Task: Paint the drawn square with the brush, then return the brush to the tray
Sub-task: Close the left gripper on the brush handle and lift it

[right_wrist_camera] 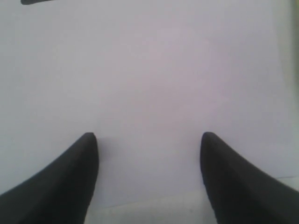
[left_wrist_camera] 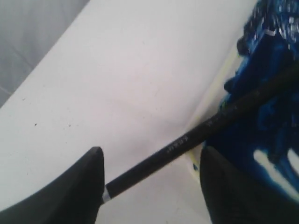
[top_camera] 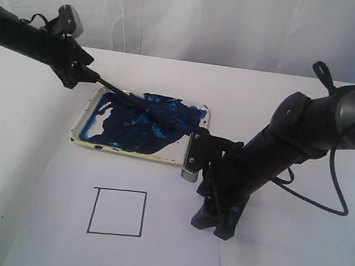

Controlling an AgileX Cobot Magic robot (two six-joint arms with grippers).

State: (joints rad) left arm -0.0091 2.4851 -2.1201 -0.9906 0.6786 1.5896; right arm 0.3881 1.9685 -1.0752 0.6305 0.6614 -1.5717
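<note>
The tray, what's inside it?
Dark blue paint smeared over most of the tray, two bare white patches, and the brush with its far end in the paint. The paint hides the bristles and the floor beneath.

A white counter [top_camera: 288, 109] carries the blue-smeared tray [top_camera: 128, 153] toward twelve o'clock and a white paper sheet [top_camera: 165, 258] at six, just beside the tray.
</note>
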